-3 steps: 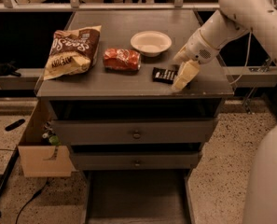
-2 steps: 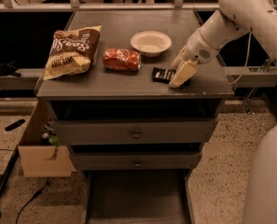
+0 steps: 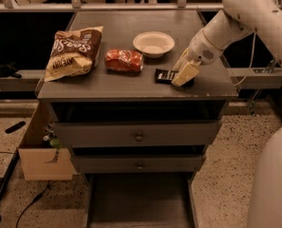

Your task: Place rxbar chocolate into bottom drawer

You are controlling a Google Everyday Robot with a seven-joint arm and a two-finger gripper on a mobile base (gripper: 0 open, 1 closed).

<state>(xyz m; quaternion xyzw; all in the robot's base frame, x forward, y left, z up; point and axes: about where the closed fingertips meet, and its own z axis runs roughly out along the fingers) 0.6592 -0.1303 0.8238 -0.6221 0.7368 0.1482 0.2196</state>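
The rxbar chocolate (image 3: 165,75), a small flat black bar with white lettering, lies on the grey cabinet top near its front right. My gripper (image 3: 182,73) is down at the bar's right end, touching or just over it, and hides that end. The white arm reaches in from the upper right. The bottom drawer (image 3: 139,201) is pulled out at the foot of the cabinet, a wide shallow grey tray with nothing in it.
A brown-and-cream chip bag (image 3: 74,52) lies at the left of the top, a red soda can on its side in the middle and a white bowl (image 3: 153,43) behind it. Two knobbed drawers (image 3: 138,137) sit above the open one. A cardboard box (image 3: 42,156) stands at the cabinet's left.
My gripper has shifted slightly left along the bar's right end. The bar and the other things have not moved.
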